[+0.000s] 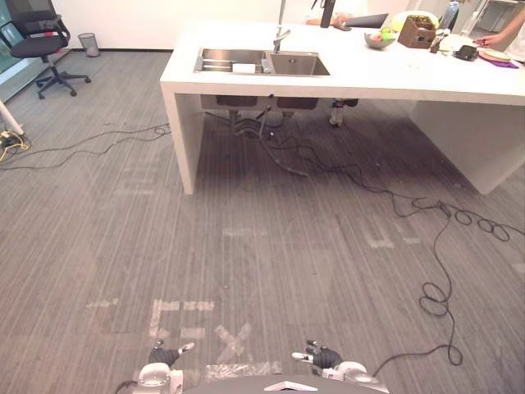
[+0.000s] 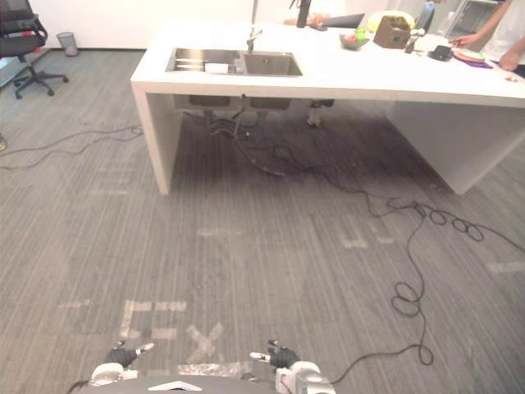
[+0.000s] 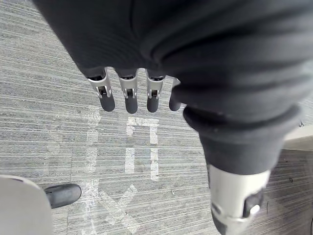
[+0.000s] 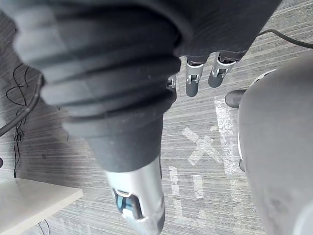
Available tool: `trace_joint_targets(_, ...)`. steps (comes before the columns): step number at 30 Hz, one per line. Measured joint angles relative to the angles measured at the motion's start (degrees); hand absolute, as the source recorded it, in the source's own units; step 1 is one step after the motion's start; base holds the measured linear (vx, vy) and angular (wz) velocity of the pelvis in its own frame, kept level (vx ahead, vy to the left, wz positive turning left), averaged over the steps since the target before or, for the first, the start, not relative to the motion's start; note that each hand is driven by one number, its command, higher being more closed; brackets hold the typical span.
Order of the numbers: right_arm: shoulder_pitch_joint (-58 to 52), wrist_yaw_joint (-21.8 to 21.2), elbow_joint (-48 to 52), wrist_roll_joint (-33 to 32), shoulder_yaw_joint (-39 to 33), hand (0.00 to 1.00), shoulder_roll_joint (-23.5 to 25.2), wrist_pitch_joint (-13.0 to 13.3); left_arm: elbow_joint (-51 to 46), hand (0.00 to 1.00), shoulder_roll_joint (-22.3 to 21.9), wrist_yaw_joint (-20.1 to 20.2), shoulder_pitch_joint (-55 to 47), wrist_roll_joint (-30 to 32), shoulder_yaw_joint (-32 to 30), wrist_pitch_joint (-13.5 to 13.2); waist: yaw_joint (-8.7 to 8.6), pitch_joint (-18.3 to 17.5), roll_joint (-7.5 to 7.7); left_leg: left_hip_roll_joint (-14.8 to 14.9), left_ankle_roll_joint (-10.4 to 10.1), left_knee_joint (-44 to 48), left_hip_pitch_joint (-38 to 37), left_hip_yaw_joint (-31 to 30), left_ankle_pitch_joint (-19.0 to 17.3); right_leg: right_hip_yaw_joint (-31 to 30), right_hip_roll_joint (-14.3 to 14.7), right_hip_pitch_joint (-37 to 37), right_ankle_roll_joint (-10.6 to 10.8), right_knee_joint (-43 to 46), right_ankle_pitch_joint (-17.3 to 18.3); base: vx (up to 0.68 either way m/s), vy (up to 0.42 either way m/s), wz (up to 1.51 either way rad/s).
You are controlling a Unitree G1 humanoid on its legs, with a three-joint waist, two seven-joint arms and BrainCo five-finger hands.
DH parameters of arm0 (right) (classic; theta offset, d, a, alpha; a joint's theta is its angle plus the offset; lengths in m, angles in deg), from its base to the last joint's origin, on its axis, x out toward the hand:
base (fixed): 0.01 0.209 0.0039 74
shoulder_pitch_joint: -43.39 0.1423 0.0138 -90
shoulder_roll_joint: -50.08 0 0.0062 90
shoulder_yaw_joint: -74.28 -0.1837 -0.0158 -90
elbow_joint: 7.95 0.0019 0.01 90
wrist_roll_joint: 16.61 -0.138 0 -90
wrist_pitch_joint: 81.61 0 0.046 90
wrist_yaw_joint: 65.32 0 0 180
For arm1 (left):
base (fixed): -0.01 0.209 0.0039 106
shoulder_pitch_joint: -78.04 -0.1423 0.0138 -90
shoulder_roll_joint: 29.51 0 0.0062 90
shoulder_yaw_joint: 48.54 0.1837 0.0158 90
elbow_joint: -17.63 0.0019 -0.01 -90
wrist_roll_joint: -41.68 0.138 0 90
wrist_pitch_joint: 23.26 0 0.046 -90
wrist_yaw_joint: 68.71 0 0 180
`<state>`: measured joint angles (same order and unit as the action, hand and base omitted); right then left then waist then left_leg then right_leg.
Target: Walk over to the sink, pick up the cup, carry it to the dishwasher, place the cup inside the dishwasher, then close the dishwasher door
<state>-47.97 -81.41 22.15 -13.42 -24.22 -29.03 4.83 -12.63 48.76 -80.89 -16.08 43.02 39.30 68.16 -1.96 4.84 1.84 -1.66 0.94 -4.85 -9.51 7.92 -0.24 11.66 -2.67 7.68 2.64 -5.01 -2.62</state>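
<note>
The robot stands on the grey carpet well apart from the white desk [image 1: 353,78], so the step in hand is judged to be the walk to the sink [image 1: 295,64], with nothing of the task done yet.

The left hand [image 1: 166,355] and the right hand [image 1: 322,357] hang low at the robot's sides, above the pale tape marks [image 1: 176,309] on the floor. In the left wrist view the fingers [image 3: 129,100] point down, straight and slightly apart, holding nothing. The right wrist view shows that hand's fingers [image 4: 192,86] the same way, loose and empty.

The sink is set into the desk near its left end, close to the near long edge, with a tap [image 1: 281,34] behind it. Its two basins lie side by side, so its long axis runs along the desk, across the line of approach. A small white thing [image 1: 244,68] rests in the left basin; whether it is the cup is too small to tell.

That spot lies straight ahead of both hands, about midway between them, so neither arm looks nearer. Walking up square to the near edge would probably leave either hand free to reach. Black cables [image 1: 443,246] trail across the floor to the right of that path, a likely tripping risk.
</note>
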Motion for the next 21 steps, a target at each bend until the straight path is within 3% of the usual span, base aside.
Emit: trace_joint_targets(21, -0.03, 0.06, -0.15, -1.23, -0.64, 0.00, 0.16, -0.33, 0.02, 0.00, 0.24, 2.46, -0.02, -0.05, 0.11, -2.19, 0.02, 0.31, 0.25, 0.05, -0.03, 0.01, -0.38, 0.03, -0.35, -0.11, 0.05, 0.18, -0.05, 0.00, 0.24, 0.00, 0.000, 0.00)
